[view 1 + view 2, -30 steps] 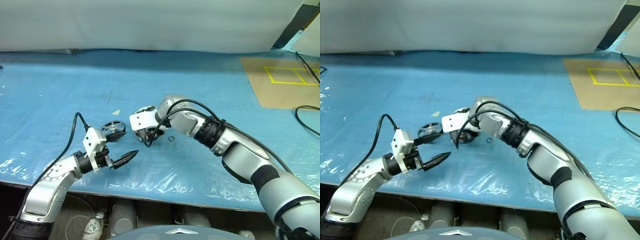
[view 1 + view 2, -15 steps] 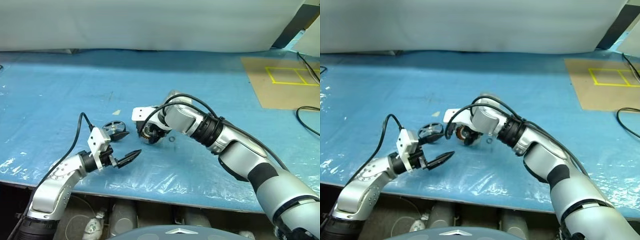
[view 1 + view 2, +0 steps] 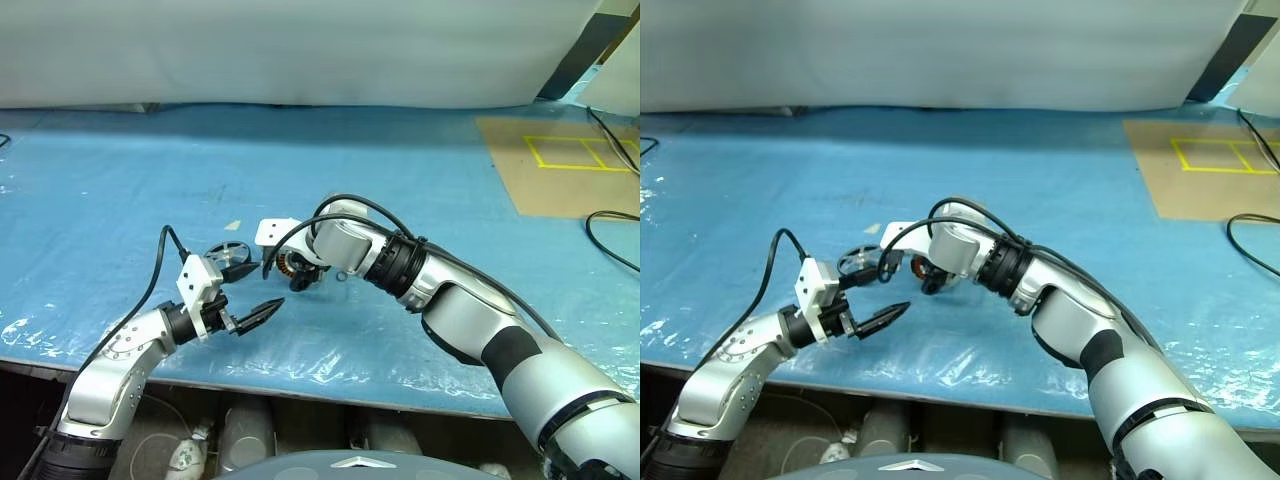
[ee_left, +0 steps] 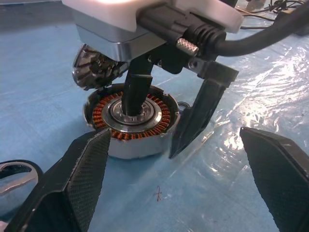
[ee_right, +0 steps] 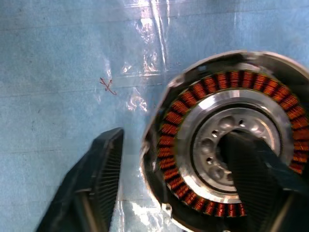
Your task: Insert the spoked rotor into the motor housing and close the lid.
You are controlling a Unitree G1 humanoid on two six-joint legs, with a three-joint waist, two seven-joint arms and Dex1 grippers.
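The motor housing [image 4: 129, 147] rests on the blue sheet, its copper windings [image 5: 179, 109] facing up. Behind it the lid [image 4: 92, 70] stands raised, showing its ribbed shiny inside. My right gripper [image 3: 298, 276] points down over the housing and is open. One finger [image 4: 134, 89] is in the dark centre and the other finger [image 4: 200, 113] is outside the wall. The spoked rotor [image 3: 228, 255] lies on the sheet just left of the housing. My left gripper [image 3: 258, 291] is open and empty, level, in front of the rotor and aimed at the housing.
A tiny ring [image 4: 182, 104] lies on the sheet beside the housing. A brown board with yellow tape squares [image 3: 560, 170] lies at the back right, with a black cable [image 3: 612, 243] beside it. The table's front edge [image 3: 330, 385] runs close below both arms.
My right wrist has rolled and the housing has gone from tilted in the grip to flat on the sheet. The right fingers have spread off its wall. The left arm has kept still.
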